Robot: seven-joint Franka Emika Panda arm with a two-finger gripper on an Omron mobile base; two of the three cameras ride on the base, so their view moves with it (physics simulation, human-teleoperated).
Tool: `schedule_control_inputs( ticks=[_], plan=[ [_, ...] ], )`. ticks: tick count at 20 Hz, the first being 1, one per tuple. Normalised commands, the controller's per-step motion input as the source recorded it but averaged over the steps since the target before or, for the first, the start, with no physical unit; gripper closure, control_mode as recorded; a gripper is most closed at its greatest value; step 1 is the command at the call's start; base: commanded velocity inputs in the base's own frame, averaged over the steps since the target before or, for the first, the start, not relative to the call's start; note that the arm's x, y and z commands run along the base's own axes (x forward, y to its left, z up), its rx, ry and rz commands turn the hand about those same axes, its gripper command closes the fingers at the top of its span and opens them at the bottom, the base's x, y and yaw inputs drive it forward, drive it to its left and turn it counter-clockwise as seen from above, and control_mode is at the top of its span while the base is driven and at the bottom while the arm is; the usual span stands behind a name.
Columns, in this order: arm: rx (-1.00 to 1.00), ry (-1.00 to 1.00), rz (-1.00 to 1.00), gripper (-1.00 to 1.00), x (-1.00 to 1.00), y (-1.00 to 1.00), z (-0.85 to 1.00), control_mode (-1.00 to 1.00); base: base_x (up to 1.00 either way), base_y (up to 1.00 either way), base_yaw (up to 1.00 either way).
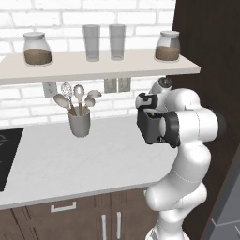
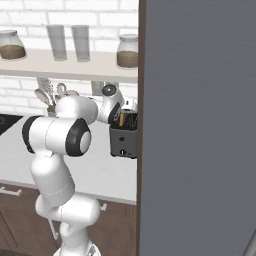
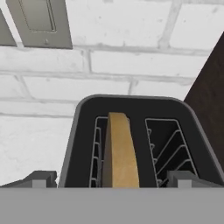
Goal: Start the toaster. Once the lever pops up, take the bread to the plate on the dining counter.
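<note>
Dark grey toaster [image 3: 131, 140] stands at the right end of the pale bench [image 1: 70, 159], against the brick wall and beside a dark tall panel [image 1: 206, 47]. Bread [image 3: 119, 153] sits upright in its left slot, the right slot bare. Fingers [image 3: 113, 178] hang released and wide just over the toaster's top, one tip on each side of the bread. A utensil cup [image 1: 79, 123] stands further left near the wall.

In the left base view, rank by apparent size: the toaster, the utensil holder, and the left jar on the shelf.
1. toaster, partly hidden by the arm, so its lead is unsure.
2 and 3. left jar and utensil holder look about alike; the jar sits farther back, so no firm ranking.
</note>
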Motion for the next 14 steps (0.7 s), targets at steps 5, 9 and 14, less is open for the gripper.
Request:
schedule_control_inputs(
  ticks=[5,9,14],
  plan=[
    [0.00,0.00,0.00,1.00,0.00,-0.14,-0.05,-1.00,0.00,0.00,0.00],
    [0.00,0.00,0.00,1.00,0.00,-0.24,-0.01,-1.00,0.00,0.00,0.00],
    [0.02,-0.01,0.00,1.00,0.00,-0.23,0.00,-1.00,0.00,0.00,0.00]
  ],
)
